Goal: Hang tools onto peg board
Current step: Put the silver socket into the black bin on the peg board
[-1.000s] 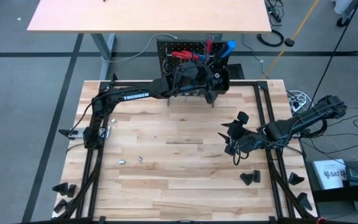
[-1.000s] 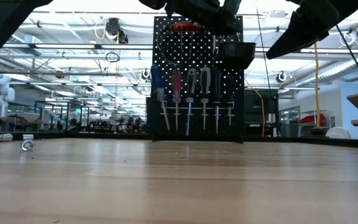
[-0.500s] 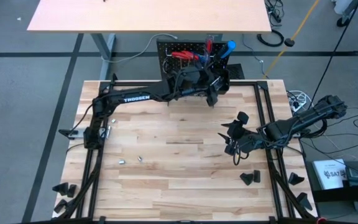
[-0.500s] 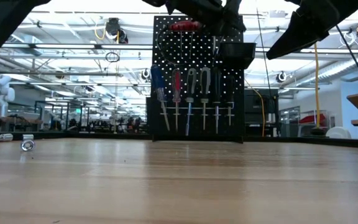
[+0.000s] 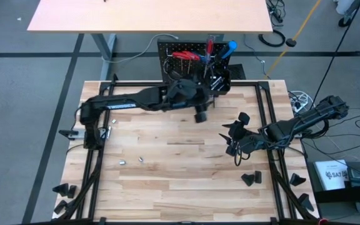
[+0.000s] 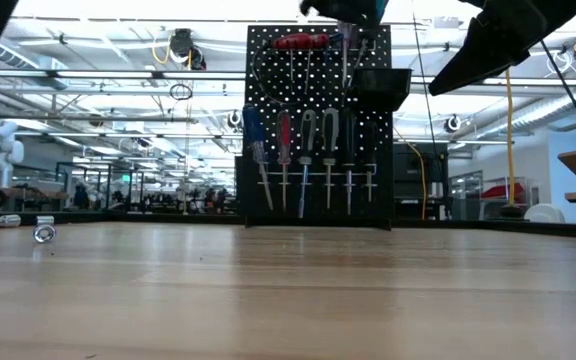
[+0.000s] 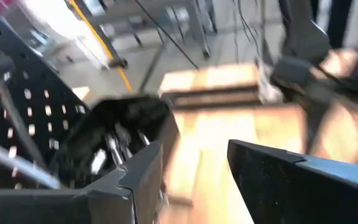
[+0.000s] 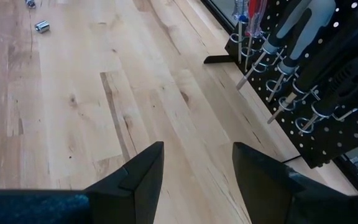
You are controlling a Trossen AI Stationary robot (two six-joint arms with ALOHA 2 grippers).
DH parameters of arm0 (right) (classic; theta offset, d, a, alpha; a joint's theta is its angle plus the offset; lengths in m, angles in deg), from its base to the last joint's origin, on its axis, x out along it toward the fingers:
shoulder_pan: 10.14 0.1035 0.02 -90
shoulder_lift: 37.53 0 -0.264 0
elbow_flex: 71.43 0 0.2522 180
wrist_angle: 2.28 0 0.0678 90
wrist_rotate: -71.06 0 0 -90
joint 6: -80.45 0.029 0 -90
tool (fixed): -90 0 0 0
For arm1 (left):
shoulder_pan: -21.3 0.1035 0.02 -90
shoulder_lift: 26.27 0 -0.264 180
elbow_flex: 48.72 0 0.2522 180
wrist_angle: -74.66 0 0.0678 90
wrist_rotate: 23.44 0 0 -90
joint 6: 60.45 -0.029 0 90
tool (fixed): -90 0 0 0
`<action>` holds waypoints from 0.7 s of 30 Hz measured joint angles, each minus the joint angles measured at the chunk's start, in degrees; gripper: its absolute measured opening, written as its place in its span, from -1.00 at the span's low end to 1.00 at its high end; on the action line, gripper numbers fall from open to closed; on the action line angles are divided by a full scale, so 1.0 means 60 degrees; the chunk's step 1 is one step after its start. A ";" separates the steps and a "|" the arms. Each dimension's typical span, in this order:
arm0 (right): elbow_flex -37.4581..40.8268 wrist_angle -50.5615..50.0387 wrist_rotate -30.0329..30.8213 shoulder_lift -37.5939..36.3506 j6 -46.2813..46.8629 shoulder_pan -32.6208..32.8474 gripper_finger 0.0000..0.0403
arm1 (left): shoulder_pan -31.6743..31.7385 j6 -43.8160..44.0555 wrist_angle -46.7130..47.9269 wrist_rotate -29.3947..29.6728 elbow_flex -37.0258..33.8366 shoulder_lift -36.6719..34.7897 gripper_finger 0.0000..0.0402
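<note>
High view: left tool [image 5: 201,115] released near peg board [image 5: 192,53]; right tool [image 5: 233,139] parted, empty, table [image 5: 167,181] mid-right.

You've got 1 peg board [image 6: 318,70] there. On it I count 6 screwdrivers [image 6: 285,135] hanging in the lower row, 2 red T-handled drivers [image 6: 298,42] up top, and 1 black bin [image 6: 383,88]. Plus 2 small metal bits [image 5: 122,161] lying loose mid-table.
</note>
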 joint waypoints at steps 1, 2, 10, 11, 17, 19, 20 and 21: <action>0.0000 0.0010 0.0000 -0.0001 0.0000 0.0001 -0.09 | -0.0092 0.0017 0.0548 -0.0064 0.0000 -0.0186 -0.06; 0.0000 0.0007 -0.0004 0.0003 0.0002 0.0001 -0.09 | -0.0165 0.0022 0.1243 -0.0274 0.0000 -0.0403 -0.06; 0.0004 0.0790 -0.0004 0.0293 -0.0154 0.0001 -0.09 | -0.0808 0.2258 0.7101 -0.1373 -0.0338 -0.2287 -0.06; 0.0004 0.1044 -0.0032 0.0419 -0.0264 0.0001 -0.09 | -0.0959 0.2652 0.7536 -0.1363 -0.0612 -0.2576 -0.06; 0.0004 0.3651 -0.1437 0.1659 -0.1656 -0.0185 -0.09 | -0.2245 0.4724 0.6951 -0.0284 -0.3699 -0.4965 -0.06; 0.0004 0.5049 -0.1800 0.2252 -0.2118 -0.0309 -0.09 | -0.2680 0.5574 0.6391 0.0143 -0.5037 -0.5882 -0.06; 0.0004 0.5843 -0.1812 0.2582 -0.2278 -0.0371 -0.09 | -0.2915 0.6022 0.6025 0.0328 -0.5703 -0.6316 -0.06; 0.0004 0.6712 -0.1812 0.2924 -0.2386 -0.0436 -0.09 | -0.3131 0.6430 0.5621 0.0515 -0.6381 -0.6747 -0.06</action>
